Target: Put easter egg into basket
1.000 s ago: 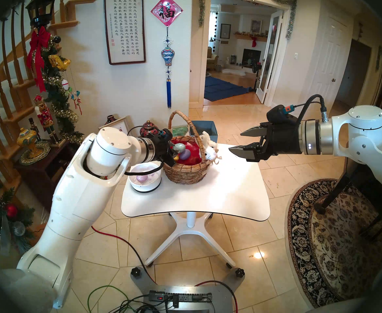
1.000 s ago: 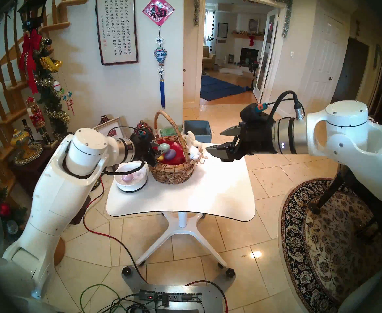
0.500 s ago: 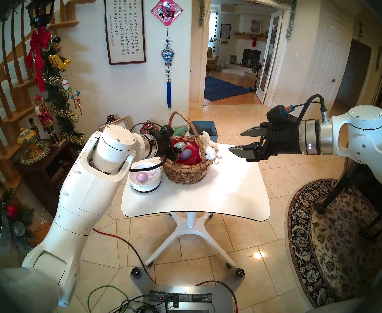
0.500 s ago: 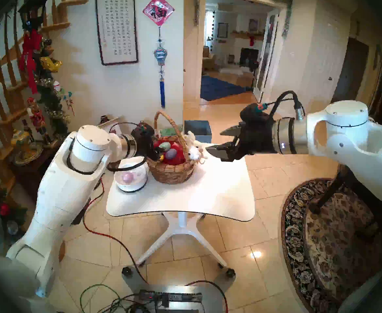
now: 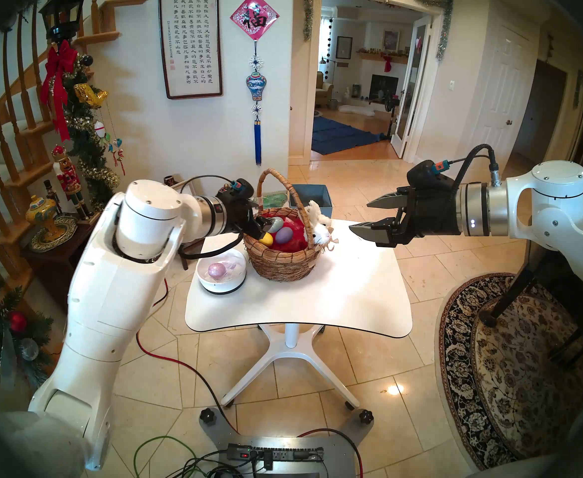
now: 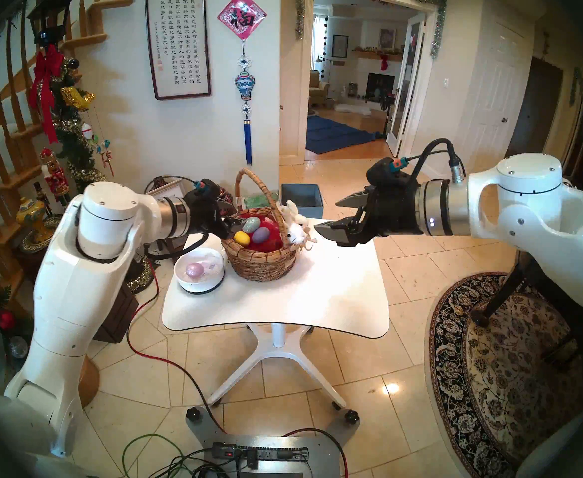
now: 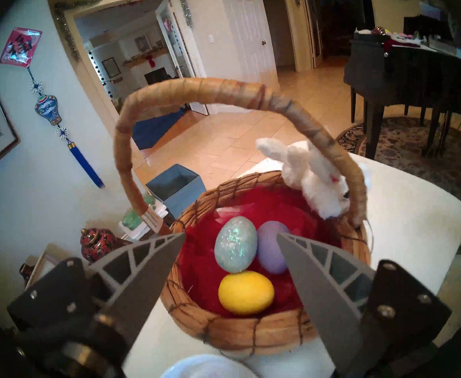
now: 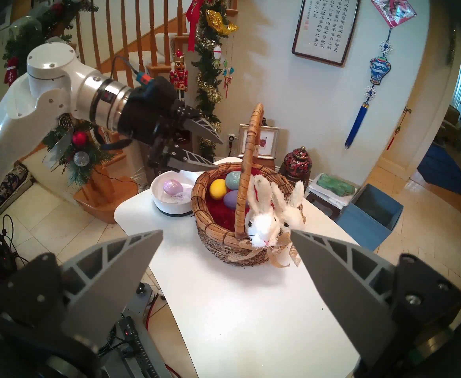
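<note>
The wicker basket (image 5: 283, 261) with red lining and two white bunnies (image 8: 262, 222) stands at the white table's (image 5: 317, 301) back. A yellow egg (image 7: 245, 292), a teal glitter egg (image 7: 236, 243) and a purple egg (image 7: 270, 246) lie in it. A pink glitter egg (image 5: 217, 270) lies in the white bowl (image 5: 221, 287) to the basket's left. My left gripper (image 5: 264, 229) is open and empty, just over the basket's left rim. My right gripper (image 5: 359, 216) is open and empty, hovering right of the bunnies.
The basket's tall handle (image 7: 196, 88) arches just beyond my left fingers. A blue box (image 5: 312, 198) and a red lidded jar (image 7: 95, 243) stand behind the table. A dark side table with ornaments (image 5: 52, 225) and the staircase are on the left.
My left gripper has risen a little and opened wider. The yellow egg now lies uncovered on the red lining. The right arm has not moved.
</note>
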`<action>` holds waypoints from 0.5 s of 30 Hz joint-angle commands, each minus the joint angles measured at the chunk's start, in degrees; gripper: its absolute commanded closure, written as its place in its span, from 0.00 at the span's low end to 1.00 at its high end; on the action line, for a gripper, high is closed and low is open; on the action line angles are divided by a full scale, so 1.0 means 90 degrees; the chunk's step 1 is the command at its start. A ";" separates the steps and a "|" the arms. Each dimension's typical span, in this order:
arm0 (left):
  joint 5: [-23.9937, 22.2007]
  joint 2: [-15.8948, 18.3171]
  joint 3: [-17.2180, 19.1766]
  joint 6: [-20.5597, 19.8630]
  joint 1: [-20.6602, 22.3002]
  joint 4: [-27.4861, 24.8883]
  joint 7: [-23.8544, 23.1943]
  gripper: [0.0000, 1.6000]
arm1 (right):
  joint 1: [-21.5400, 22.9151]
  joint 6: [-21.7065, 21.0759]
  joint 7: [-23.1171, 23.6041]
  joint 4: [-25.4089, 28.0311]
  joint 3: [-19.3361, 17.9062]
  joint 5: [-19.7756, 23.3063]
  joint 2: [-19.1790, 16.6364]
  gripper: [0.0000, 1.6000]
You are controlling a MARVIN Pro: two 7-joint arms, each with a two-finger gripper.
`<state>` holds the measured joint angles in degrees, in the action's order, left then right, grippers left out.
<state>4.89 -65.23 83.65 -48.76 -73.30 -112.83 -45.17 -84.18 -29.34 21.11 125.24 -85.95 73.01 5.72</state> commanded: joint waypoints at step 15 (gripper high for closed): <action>-0.0554 0.1072 0.1910 -0.0694 -0.2021 -0.1360 -0.0850 0.10 | 0.0040 0.0014 0.0005 -0.0016 -0.0059 -0.0009 0.0001 0.00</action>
<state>1.54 -58.28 96.38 -55.11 -85.09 -122.16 -49.68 -84.18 -29.34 21.10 125.23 -85.93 73.02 5.72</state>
